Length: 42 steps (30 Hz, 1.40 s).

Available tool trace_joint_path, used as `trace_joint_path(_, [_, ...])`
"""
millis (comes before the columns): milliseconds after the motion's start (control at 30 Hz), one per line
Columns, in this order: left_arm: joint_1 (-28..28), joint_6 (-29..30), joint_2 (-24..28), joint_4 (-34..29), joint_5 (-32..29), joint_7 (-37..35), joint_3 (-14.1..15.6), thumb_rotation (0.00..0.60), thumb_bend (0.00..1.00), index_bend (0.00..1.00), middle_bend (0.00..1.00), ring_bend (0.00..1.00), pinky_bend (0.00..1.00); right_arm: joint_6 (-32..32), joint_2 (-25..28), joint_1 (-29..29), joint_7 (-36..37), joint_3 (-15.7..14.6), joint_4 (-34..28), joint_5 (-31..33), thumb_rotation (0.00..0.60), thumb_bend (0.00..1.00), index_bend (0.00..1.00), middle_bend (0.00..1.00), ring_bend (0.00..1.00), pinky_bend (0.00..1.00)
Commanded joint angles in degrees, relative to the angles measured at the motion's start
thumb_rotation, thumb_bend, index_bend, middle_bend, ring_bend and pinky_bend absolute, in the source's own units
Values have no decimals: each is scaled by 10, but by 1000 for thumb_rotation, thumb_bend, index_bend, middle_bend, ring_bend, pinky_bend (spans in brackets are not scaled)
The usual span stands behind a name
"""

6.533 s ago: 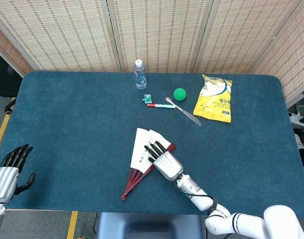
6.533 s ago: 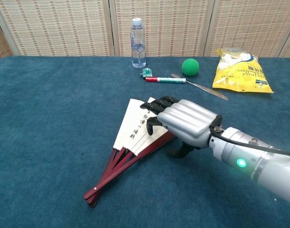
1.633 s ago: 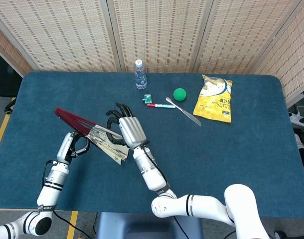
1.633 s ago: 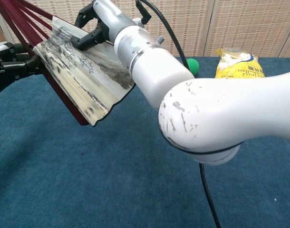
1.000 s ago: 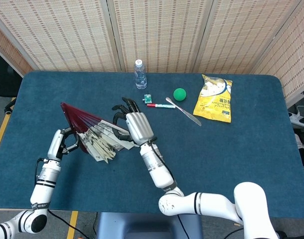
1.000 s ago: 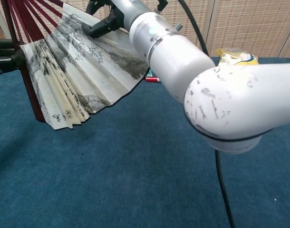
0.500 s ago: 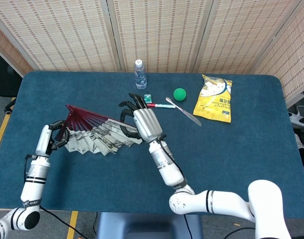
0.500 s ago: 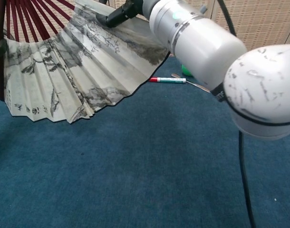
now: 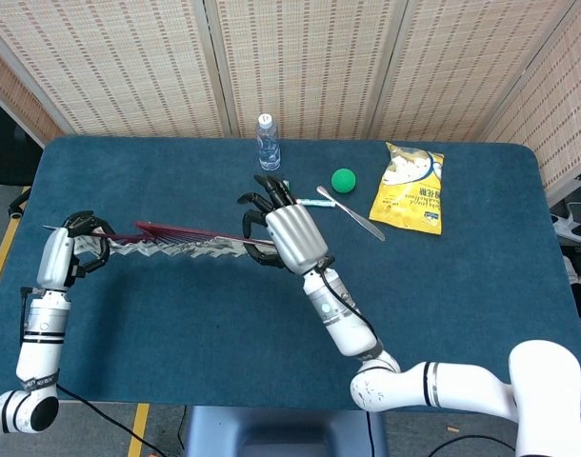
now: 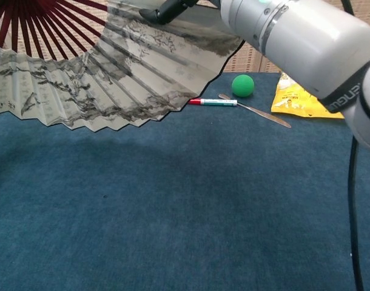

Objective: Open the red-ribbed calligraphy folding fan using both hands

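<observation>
We hold the fan spread between us — left hand and right hand each gripping an end.

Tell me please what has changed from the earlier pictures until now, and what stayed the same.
The fan was lying half closed on the table under the right robot hand. Both robot hands then lifted it. The left robot hand took one end and moved outward to the left, the right went rightward, and the fan spread wide open in the air. The bottle, green ball, marker and snack bag stayed in place.
</observation>
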Motion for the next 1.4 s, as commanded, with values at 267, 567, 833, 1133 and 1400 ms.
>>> trace_joint_path(267, [-2,23,-16,53,9,34,5,600,646,508,612,312,170,16,36,-19,-14,-43,-15,-63,600,669,807,249,0,0])
trace_joint_path(567, [-5,64,-74,136,51,67,35,600,611,489,587,284,130,41,33,-40,0,-93,23,-130,600,669,806,249,0,0])
trace_joint_path(833, [-6,77,-137,248,76,74,66,600,550,256,319,119,60,87,37,-79,7,-152,50,-206,600,669,799,249,0,0])
trace_joint_path(1133, [14,106,-162,298,96,67,93,600,509,0,11,3,31,118,36,-119,20,-208,77,-270,600,669,695,249,0,0])
trace_joint_path(1400, [26,71,-181,342,98,79,122,600,505,0,0,0,28,123,7,-151,27,-240,145,-287,600,669,642,248,0,0])
